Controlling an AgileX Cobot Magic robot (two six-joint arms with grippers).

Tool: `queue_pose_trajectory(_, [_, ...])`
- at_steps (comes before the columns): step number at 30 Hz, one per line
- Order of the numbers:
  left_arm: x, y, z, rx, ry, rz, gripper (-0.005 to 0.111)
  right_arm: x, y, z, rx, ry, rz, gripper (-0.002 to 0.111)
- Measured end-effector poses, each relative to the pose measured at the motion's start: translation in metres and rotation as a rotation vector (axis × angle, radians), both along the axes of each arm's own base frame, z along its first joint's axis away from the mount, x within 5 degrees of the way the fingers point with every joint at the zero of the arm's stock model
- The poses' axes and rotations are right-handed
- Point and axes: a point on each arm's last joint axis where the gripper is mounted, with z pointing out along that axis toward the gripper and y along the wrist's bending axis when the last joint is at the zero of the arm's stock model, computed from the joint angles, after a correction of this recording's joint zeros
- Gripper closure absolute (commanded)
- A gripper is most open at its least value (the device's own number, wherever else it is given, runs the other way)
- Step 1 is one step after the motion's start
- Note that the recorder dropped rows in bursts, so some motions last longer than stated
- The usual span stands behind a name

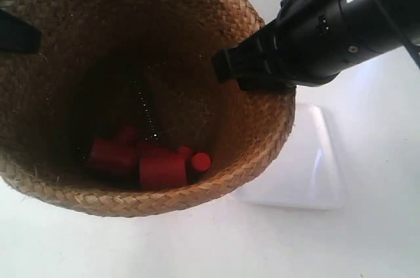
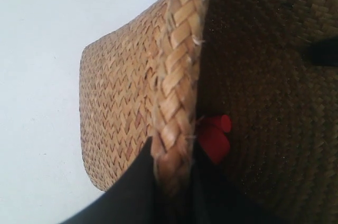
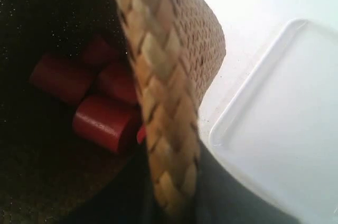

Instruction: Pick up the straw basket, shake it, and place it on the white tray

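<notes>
The straw basket (image 1: 252,143) fills most of the exterior view, close to the camera, and seems to hang above the table. Its dark inside holds several red cylinders (image 1: 161,168). My right gripper (image 3: 171,182) is shut on the braided rim (image 3: 163,108), one finger inside and one outside. In the exterior view this gripper (image 1: 252,68) comes in from the right. My left gripper (image 2: 171,155) is shut on the opposite rim (image 2: 177,76) the same way; only its dark tip (image 1: 16,35) shows at the exterior view's left edge. The white tray (image 1: 308,166) lies below, beside the basket's right side.
The table (image 1: 367,238) is white and bare around the tray. In the right wrist view, the tray's raised rim (image 3: 248,76) lies just past the basket wall. A red cylinder (image 2: 215,139) shows inside the basket near my left gripper.
</notes>
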Motion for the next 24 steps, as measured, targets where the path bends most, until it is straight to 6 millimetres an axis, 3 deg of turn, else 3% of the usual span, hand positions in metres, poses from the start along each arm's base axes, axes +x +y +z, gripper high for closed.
queue_pose_trajectory(11, [-0.001, 0.000, -0.003, 0.029, -0.005, -0.033, 0.107, 0.000, 0.000, -0.001, -0.005, 0.006, 0.000, 0.108])
queue_pose_trajectory(18, [0.005, 0.002, -0.026, 0.017, 0.040, 0.018, 0.107, 0.012, 0.006, -0.021, -0.047, 0.067, -0.008, 0.108])
queue_pose_trajectory(19, [0.005, 0.002, -0.022, 0.010, 0.046, 0.024, 0.107, 0.011, 0.005, -0.015, -0.054, 0.079, -0.004, 0.108])
queue_pose_trajectory(21, [-0.006, -0.001, 0.007, -0.010, 0.009, -0.004, 0.107, -0.004, -0.002, 0.025, -0.038, 0.050, 0.008, 0.108])
queue_pose_trajectory(22, [-0.021, -0.003, 0.033, -0.032, -0.101, -0.032, 0.107, -0.021, -0.012, 0.055, 0.021, -0.053, 0.007, 0.108])
queue_pose_trajectory(23, [-0.027, -0.003, 0.038, -0.037, -0.159, -0.032, 0.107, -0.025, -0.015, 0.060, 0.062, -0.120, 0.000, 0.108])
queue_pose_trajectory(24, [-0.027, -0.003, 0.031, -0.073, -0.178, -0.006, 0.107, -0.026, -0.015, 0.054, 0.101, -0.169, -0.006, 0.108])
